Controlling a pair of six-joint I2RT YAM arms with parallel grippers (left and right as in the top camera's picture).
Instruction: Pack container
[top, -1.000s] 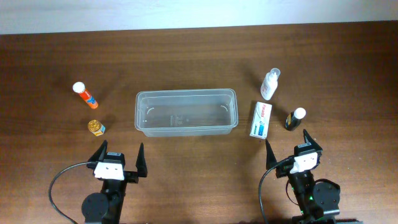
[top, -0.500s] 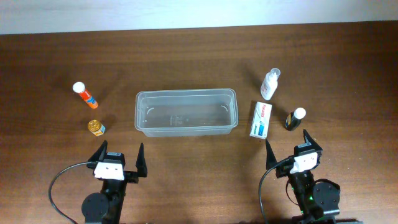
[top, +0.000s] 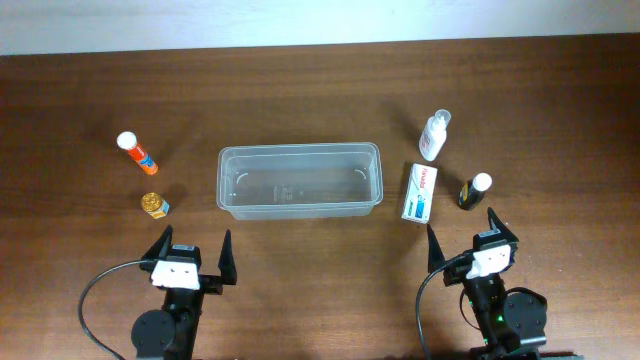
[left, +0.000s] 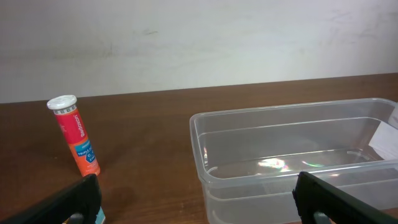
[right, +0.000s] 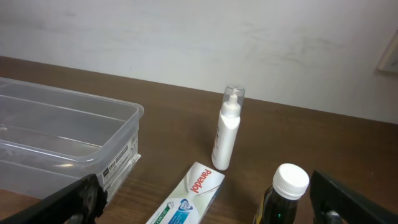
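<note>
Both jaws gape wide and empty; grab the box (top: 420, 193) by its middle, then lower it into the container (top: 300, 150).

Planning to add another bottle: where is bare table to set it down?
Bare: the wide strip beyond the container, the gap between it and the orange tube, and the wood in front of it. Crowded: its right end, where the box, spray bottle and dark bottle cluster.
</note>
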